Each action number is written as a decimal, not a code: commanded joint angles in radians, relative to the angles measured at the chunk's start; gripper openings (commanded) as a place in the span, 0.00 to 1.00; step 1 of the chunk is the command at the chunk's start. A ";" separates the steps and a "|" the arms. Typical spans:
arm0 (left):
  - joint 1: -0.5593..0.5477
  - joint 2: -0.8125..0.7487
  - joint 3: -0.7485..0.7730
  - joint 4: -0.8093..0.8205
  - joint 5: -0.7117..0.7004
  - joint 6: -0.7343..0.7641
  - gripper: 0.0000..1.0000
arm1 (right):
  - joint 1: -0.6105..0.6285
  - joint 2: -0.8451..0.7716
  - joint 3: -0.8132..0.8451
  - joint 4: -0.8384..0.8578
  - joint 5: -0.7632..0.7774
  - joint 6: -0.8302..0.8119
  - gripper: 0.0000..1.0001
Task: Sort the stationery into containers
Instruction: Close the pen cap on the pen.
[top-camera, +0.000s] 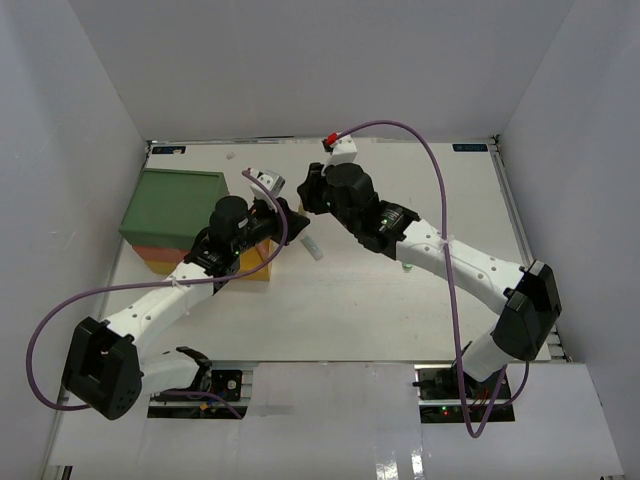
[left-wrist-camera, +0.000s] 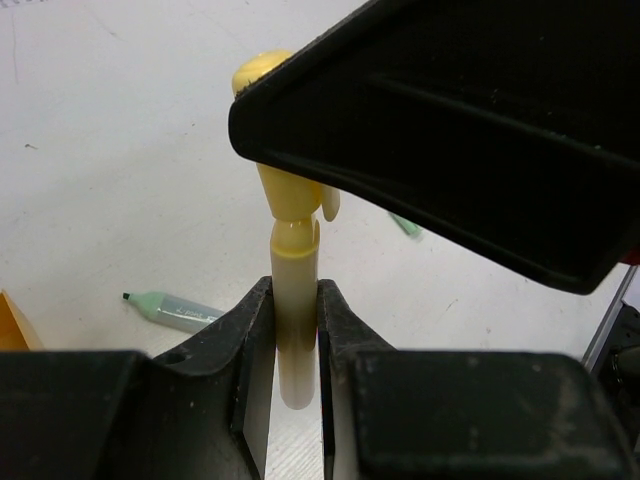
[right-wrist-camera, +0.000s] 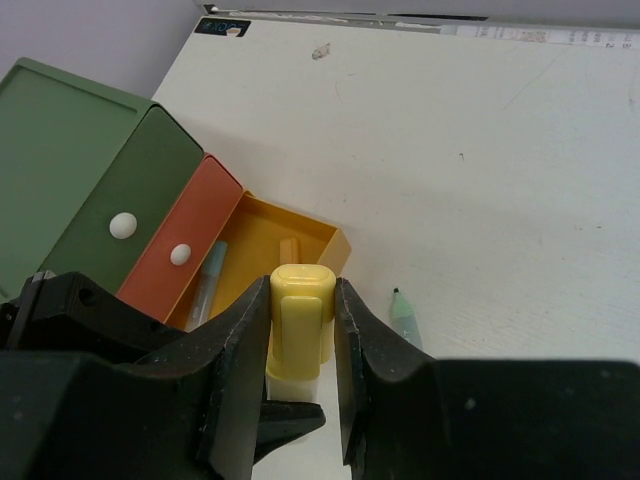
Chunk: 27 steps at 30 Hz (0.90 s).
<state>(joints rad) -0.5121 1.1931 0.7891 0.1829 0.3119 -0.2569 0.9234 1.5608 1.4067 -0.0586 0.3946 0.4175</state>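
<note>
The right fingers (right-wrist-camera: 245, 350) are pinching the cap end of a yellow highlighter (right-wrist-camera: 300, 310), while the left fingers (left-wrist-camera: 255, 360) are clamping its pale barrel, so both arms are gripping the same pen above the surface (right-wrist-camera: 480, 180). Close by, the containers (right-wrist-camera: 110, 190) are standing stacked, green over orange. The yellow drawer (right-wrist-camera: 300, 220) at the bottom is sticking out open and holding a blue pen (right-wrist-camera: 210, 275). A teal highlighter (right-wrist-camera: 405, 318) is lying on the surface just beside that drawer.
</note>
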 joint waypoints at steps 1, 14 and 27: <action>0.006 -0.052 -0.008 0.043 -0.010 -0.008 0.18 | 0.009 -0.044 -0.020 0.023 0.024 0.024 0.08; 0.006 -0.063 -0.027 0.075 0.007 -0.019 0.17 | 0.064 -0.039 -0.055 0.046 0.032 0.110 0.08; 0.006 -0.110 -0.053 0.105 0.007 -0.007 0.17 | 0.089 -0.030 -0.087 0.008 0.029 0.076 0.11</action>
<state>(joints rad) -0.5121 1.1343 0.7261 0.1944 0.3222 -0.2741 0.9825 1.5467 1.3540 -0.0200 0.4667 0.4976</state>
